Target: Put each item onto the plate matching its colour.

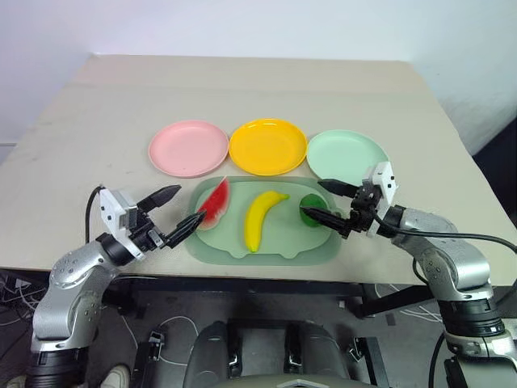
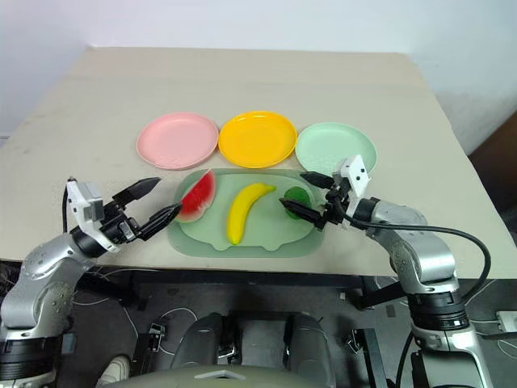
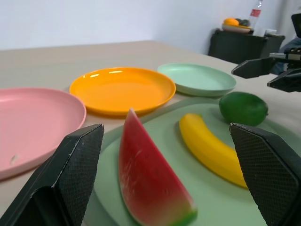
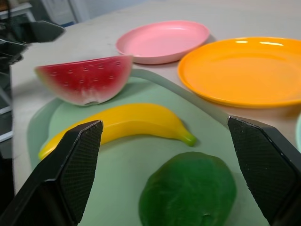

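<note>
Left eye view: beige bench point(image 1: 97, 121) w/ three round plates in a row toward the far side – pink plate point(image 1: 188, 148) on the left, yellow plate point(image 1: 267, 146) mid, mint plate point(image 1: 347, 155) on the right, rims nearly touching. Just nearer the robot sits a pale green tray point(image 1: 283, 242), holding all three fruits. Watermelon point(image 1: 215, 204) at tray's left end, propped on edge, red face showing, green rind down. Banana point(image 1: 262, 217) in the middle, lying lengthwise front to back. Green fruit point(image 1: 311, 208) at tray's right end, partly behind the right fingers.

Left end effector point(image 1: 175, 212) hangs at tray's left edge, fingers spread wide, empty; lower fingertip just beside the watermelon, contact can't be told. Left wrist view: wedge sits between the two fingers, nothing gripped.

Right end effector point(image 1: 329, 200) at tray's right edge, fingers also wide apart, empty, pointing in toward the green fruit; fruit lies between the fingers in right wrist view, not clamped.

No fruit on any plate yet; all plates bare.
</note>
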{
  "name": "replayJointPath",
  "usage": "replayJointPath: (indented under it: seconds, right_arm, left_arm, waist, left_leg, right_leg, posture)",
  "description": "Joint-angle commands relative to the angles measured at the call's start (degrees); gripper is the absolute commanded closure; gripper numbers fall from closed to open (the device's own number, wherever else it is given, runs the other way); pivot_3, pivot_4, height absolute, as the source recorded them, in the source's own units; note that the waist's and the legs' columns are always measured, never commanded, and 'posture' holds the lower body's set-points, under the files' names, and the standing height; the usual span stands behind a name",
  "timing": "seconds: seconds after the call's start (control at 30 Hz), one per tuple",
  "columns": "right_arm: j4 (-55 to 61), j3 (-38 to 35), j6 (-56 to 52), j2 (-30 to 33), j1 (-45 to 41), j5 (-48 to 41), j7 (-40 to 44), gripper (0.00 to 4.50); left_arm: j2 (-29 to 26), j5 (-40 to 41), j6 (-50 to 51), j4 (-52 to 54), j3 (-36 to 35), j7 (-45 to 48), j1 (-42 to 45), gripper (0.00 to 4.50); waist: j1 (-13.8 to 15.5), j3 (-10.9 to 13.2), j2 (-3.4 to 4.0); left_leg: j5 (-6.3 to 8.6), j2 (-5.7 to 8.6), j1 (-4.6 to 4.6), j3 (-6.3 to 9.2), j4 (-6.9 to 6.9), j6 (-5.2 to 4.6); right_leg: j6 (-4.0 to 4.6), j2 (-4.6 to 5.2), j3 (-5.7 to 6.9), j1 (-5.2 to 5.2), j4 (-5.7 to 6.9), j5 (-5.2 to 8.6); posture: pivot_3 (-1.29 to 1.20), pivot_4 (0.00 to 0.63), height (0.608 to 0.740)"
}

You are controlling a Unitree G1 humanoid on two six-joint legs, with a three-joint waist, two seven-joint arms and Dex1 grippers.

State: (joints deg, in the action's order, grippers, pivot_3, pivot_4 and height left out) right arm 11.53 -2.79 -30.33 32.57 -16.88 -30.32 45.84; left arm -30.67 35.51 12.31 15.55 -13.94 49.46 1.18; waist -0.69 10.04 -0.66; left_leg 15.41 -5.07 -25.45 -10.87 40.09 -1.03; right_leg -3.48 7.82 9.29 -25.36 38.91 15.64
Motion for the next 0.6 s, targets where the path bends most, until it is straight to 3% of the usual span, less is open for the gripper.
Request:
replayJointPath:
  seconds: [0.03, 0.13, 0.6]
  right_arm:
    - [3.37, 2.55, -3.55, 0.2, -0.05, 2.98, -4.16, 0.0]
    - [5.05, 3.38, -8.89, -0.61, -0.97, 1.91, -6.76, 0.0]
    - [0.35, 6.08, -12.32, -1.76, -4.79, 8.44, -12.68, 0.0]
  left_arm:
    - [-0.62, 0.83, 0.62, 0.14, 0.4, 1.0, 1.38, 0.01]
    - [-1.04, 1.18, 1.29, -1.14, 0.96, 2.62, 2.98, 0.01]
    - [-1.03, -0.48, -0.24, -6.44, 2.38, 5.95, 6.74, 0.01]
  waist:
    - [-0.06, 0.0, 0.0]
    - [0.0, 0.0, 0.0]
    - [-0.03, 0.0, 0.0]
  left_leg:
    - [-0.03, 0.0, 0.0, 0.0, 0.0, 0.05]
    - [-0.06, -0.01, -0.01, 0.0, 0.0, 0.11]
    - [-0.1, 0.04, -0.02, -0.01, 0.0, 0.17]
  right_leg:
    - [0.0, 0.0, 0.0, -0.01, 0.0, 0.0]
    - [0.0, -0.01, 0.0, -0.02, 0.0, 0.0]
    - [0.0, -0.02, 0.0, -0.02, 0.0, 0.0]
  posture:
    - [0.0, 0.15, 0.695]
    - [0.0, 0.15, 0.695]
    - [0.0, 0.15, 0.695]
